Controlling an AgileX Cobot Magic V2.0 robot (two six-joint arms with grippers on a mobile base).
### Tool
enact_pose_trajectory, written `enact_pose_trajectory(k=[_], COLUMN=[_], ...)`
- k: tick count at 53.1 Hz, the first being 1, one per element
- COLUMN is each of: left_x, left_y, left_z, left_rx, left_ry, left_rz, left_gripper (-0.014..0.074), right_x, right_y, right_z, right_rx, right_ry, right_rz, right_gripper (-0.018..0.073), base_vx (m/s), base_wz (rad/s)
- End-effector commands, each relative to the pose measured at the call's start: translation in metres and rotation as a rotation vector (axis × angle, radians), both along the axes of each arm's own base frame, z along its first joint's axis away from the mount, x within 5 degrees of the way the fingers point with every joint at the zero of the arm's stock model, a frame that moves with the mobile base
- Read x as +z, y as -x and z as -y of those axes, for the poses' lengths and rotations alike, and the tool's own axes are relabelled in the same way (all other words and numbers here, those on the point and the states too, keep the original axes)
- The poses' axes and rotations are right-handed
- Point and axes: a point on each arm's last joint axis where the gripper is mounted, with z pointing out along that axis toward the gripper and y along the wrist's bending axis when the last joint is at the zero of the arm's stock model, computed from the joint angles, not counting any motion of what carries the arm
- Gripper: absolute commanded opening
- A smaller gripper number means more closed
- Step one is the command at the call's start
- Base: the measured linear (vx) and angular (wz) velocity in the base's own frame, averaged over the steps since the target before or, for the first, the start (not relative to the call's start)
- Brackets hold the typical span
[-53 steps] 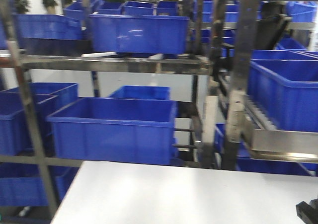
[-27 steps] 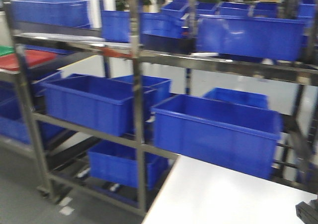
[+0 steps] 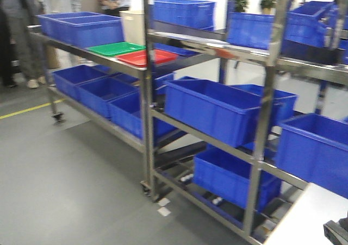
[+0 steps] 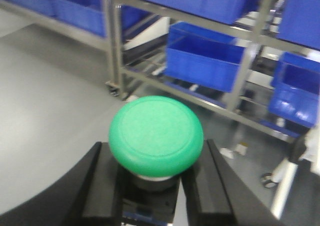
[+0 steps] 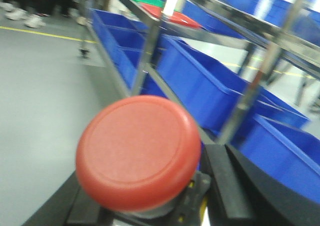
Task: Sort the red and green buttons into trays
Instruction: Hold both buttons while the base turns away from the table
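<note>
Swinging left since the earlier pictures, the front view has slid the white desk point(image 3: 312, 218) off to the bottom right corner, and the steel rack point(image 3: 147, 120) now runs slantwise across a wide stretch of grey floor point(image 3: 70, 174). Both trays have come well into sight on the rack's upper shelf: the green tray point(image 3: 117, 48) lies flat just beside the red tray point(image 3: 147, 57), with the red one nearer the upright post, and a cream tub point(image 3: 132, 25) stands behind them. Blue crates point(image 3: 212, 109) fill the shelves below and to the right. A few people point(image 3: 22, 27) stand at the far left end of the rack, near a yellow line point(image 3: 27, 110) on the floor. At the left wrist, the left tool point(image 4: 156, 188) is closed on the green button point(image 4: 156, 136). Its black fingers point(image 4: 107, 186) press the dark base from both sides, the domed cap faces up, and the button hangs above the floor in front of the lower crates. At the right wrist, the right tool point(image 5: 150, 206) grips the red button point(image 5: 140, 151) in the same way. The broad cap hides most of the base, and the two fingers show only at either side beneath it. Both buttons are well apart from the trays.
</note>
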Motion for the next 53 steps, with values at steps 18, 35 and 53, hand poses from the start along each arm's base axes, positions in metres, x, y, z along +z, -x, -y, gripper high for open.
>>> enact_pose_trajectory(k=[18, 35, 53], left_x=[0.0149, 0.0149, 0.0154], left_y=[-0.0014, -0.0014, -0.0009], left_z=[0.0049, 0.0049, 0.0047], left_rx=[-0.04, -0.04, -0.04], left_ry=[0.043, 0.043, 0.044], left_rz=[0.079, 0.079, 0.082], left_gripper=[-0.0006, -0.0006, -0.0006], right_x=[0.0121, 0.0121, 0.0121], right_y=[-0.0005, -0.0006, -0.0006], right_z=[0.0023, 0.0026, 0.0026], right_rx=[-0.026, -0.03, -0.03], right_ry=[-0.012, -0.012, -0.012], right_rz=[0.038, 0.039, 0.039], right_gripper=[-0.001, -0.001, -0.001], base_vx=[-0.09, 0.0, 0.15], base_wz=[0.6, 0.74, 0.58])
